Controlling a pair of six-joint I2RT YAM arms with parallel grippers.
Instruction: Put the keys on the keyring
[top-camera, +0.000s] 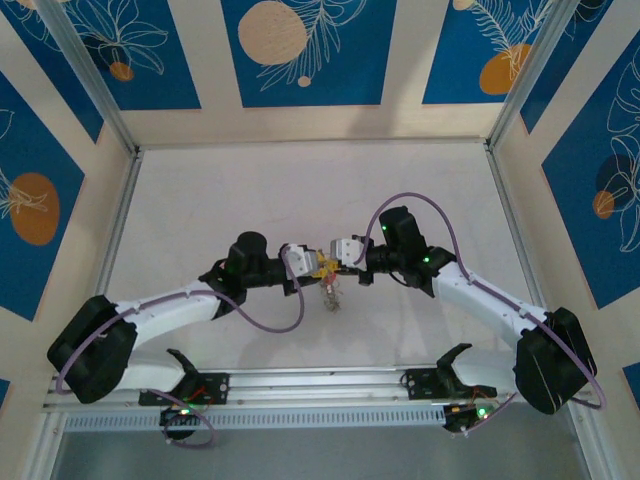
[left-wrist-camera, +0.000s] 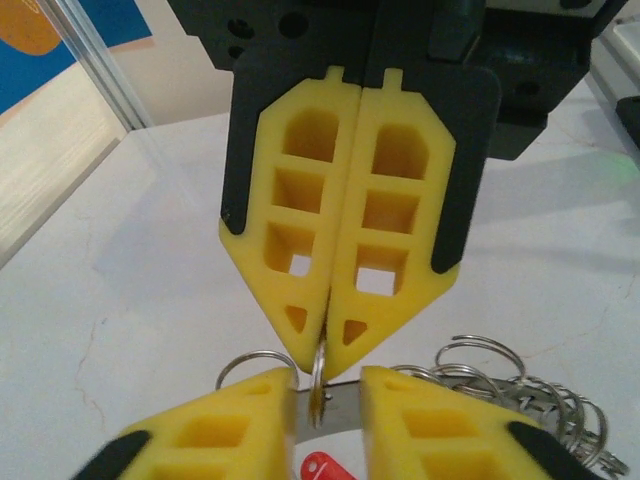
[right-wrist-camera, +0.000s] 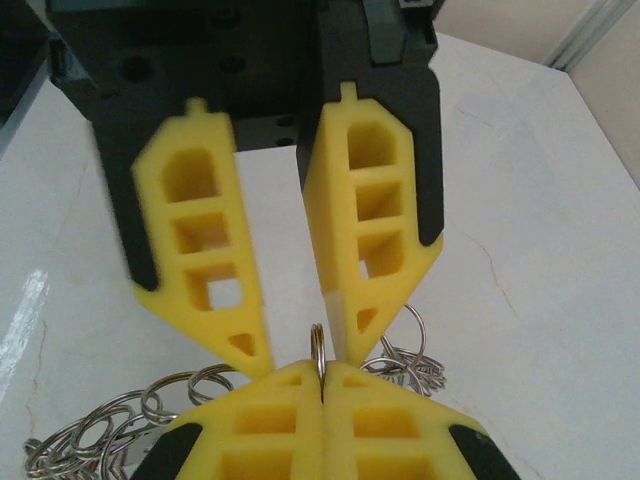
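Left gripper (left-wrist-camera: 327, 392): bottom edge of the left wrist frame, jaws apart, a silver strip (left-wrist-camera: 340, 412) across the gap; possibly clamped, I cannot tell.
Key (left-wrist-camera: 325, 465): red head at bottom centre, just below that gap.
Right gripper (left-wrist-camera: 322, 355): tips meeting the left's, clenched on the keyring.
Keyring (right-wrist-camera: 318, 345): thin wire loop, upright, edge-on between the right jaws.
Loose rings (left-wrist-camera: 520, 390): bunch hanging from the keyring, lower right of the left wrist frame.
Table: pale; both grippers at frame centre in the top view.

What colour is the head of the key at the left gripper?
The key head is bright red, best seen in the left wrist view.
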